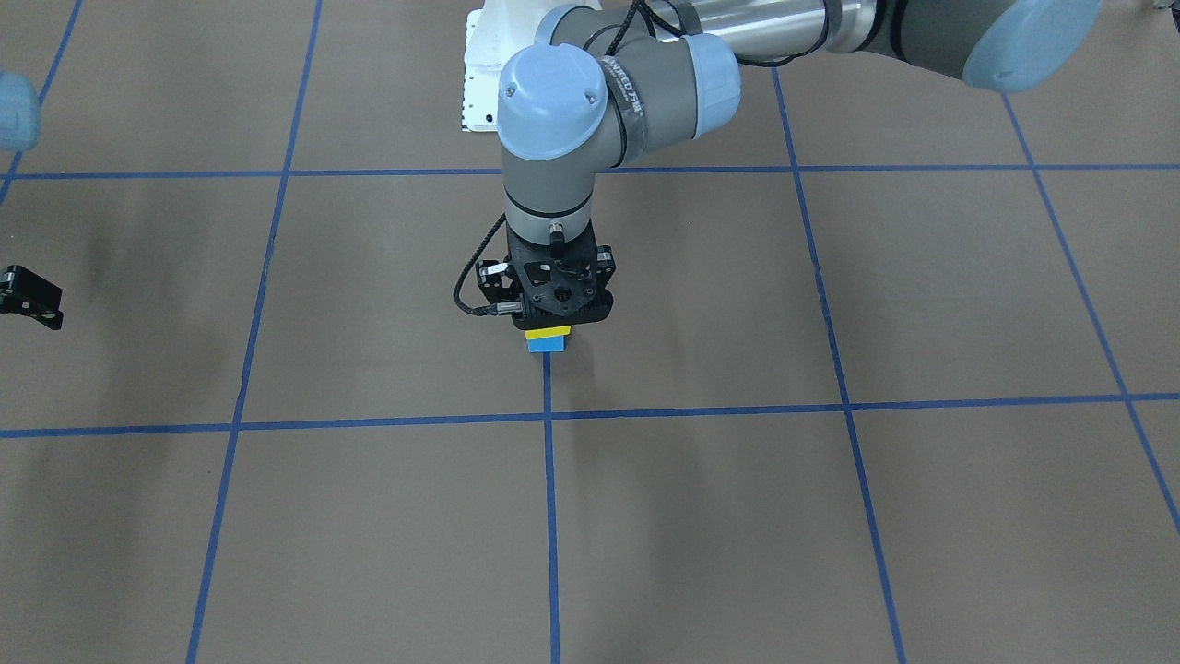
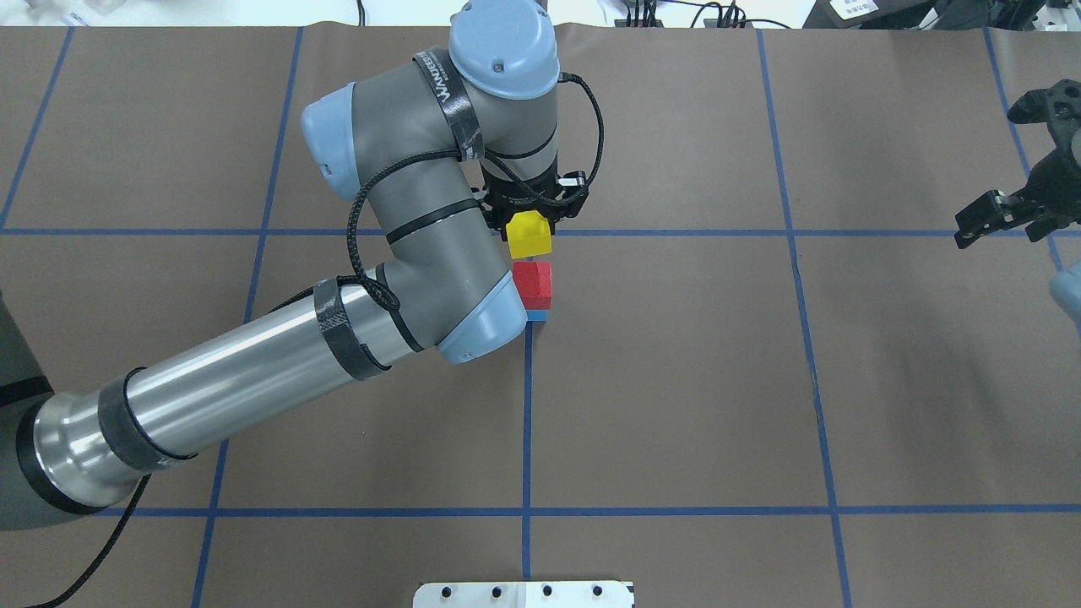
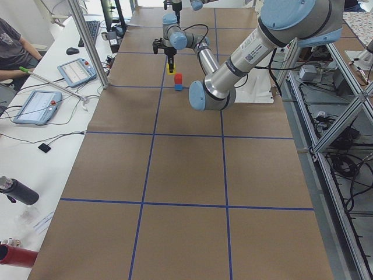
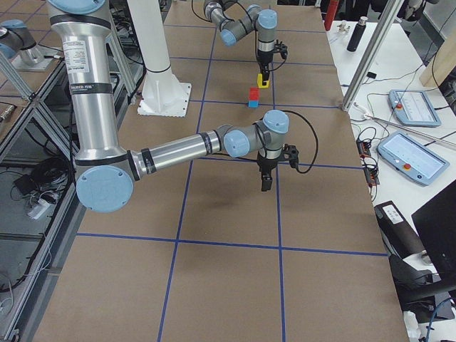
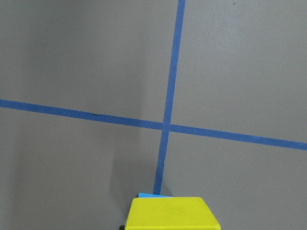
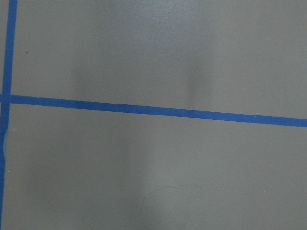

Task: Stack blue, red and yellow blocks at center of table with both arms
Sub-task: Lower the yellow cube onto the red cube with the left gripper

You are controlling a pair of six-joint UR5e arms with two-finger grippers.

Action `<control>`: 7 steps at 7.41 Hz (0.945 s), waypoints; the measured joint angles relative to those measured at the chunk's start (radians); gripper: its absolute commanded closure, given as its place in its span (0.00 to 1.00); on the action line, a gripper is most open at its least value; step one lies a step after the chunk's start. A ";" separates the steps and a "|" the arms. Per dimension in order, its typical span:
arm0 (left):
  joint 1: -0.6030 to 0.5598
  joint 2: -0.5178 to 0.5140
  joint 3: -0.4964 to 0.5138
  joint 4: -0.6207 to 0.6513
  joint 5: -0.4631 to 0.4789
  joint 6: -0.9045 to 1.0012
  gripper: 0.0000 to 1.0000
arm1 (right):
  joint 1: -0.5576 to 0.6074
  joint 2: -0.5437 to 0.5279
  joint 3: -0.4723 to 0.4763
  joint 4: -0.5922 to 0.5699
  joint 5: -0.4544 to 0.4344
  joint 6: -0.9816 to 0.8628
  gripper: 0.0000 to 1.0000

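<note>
A red block [image 2: 534, 285] sits on a blue block [image 2: 537, 316] at the table's center, on a tape line. My left gripper [image 2: 529, 230] is shut on a yellow block [image 2: 529, 236]. It holds the block in the air, above the stack and slightly to its far side. In the front view the yellow block [image 1: 547, 332] hides the red one and only the blue block [image 1: 546, 345] shows beneath. The left wrist view shows the yellow block [image 5: 172, 214] with a blue sliver [image 5: 147, 195] behind it. My right gripper [image 2: 1005, 215] hangs open and empty at the far right.
Blue tape lines [image 2: 659, 232] grid the brown table. The robot's white base plate [image 2: 524, 594] is at the near edge. Tablets [image 3: 36, 106] and a water bottle [image 3: 17, 191] lie on the side bench, where an operator [image 3: 13, 46] sits.
</note>
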 measured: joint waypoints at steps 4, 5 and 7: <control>0.029 -0.010 0.011 0.064 -0.001 0.078 1.00 | 0.000 0.000 0.008 0.000 0.003 0.017 0.00; 0.040 -0.010 0.013 0.065 -0.002 0.090 1.00 | 0.000 0.000 0.009 0.000 0.003 0.020 0.00; 0.055 -0.008 0.012 0.065 -0.004 0.107 1.00 | 0.000 0.000 0.007 0.000 0.003 0.022 0.00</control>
